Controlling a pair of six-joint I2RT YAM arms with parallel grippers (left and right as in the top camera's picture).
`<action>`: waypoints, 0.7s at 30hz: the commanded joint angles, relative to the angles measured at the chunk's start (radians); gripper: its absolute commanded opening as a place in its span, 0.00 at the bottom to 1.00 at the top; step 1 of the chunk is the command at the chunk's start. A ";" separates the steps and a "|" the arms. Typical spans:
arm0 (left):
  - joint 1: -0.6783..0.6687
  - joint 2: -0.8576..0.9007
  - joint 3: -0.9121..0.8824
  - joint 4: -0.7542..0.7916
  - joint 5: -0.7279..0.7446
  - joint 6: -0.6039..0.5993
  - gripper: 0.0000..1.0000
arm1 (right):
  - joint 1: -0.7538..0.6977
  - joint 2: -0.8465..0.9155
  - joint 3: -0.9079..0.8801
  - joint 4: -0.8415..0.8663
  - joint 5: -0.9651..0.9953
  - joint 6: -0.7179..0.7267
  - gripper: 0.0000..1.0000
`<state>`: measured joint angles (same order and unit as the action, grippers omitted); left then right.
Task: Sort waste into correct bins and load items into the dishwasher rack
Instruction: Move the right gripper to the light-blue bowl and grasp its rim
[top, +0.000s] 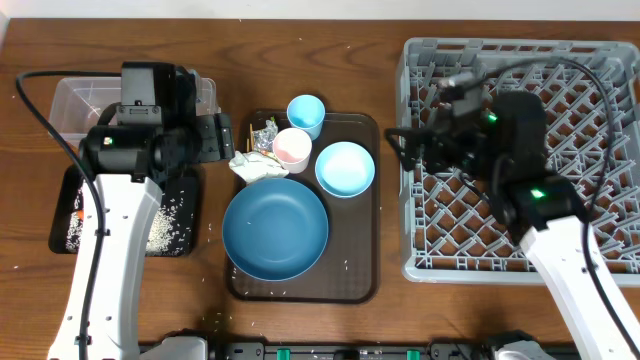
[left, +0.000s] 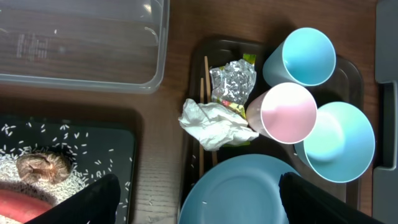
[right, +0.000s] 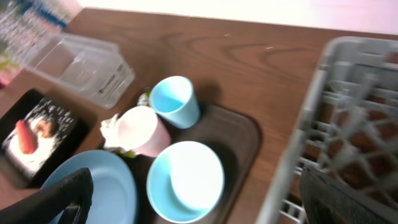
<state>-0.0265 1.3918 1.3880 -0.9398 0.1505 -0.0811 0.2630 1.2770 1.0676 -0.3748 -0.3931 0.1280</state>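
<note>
The left gripper (left: 198, 186) hangs with its jaws spread wide and empty over the left edge of the dark brown serving tray (top: 365, 290), its arm reaching in from the table's left side. Below it lie the crumpled white napkin (left: 214, 124), printed wrapper (left: 233, 81) and wooden chopsticks (left: 203, 93), beside the pink cup (left: 286, 113). The right gripper (right: 196, 180), equally wide and empty, hovers by the left wall of the grey dishwasher rack (top: 520, 45). Rice grains (left: 37, 134), a brownish lump (left: 40, 165) and a carrot (left: 18, 205) sit in the black tray (left: 121, 143).
</note>
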 joint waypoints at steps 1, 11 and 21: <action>0.005 0.000 0.011 -0.005 -0.016 0.000 0.82 | 0.063 0.062 0.065 -0.003 -0.006 0.029 0.99; 0.005 0.001 0.007 -0.010 -0.058 -0.001 0.83 | 0.168 0.278 0.123 -0.063 0.007 0.152 0.99; 0.005 0.053 0.004 -0.010 -0.058 -0.001 0.83 | 0.212 0.340 0.124 -0.144 0.178 0.193 0.99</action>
<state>-0.0261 1.4151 1.3880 -0.9436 0.1043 -0.0811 0.4400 1.5978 1.1660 -0.5144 -0.2890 0.3004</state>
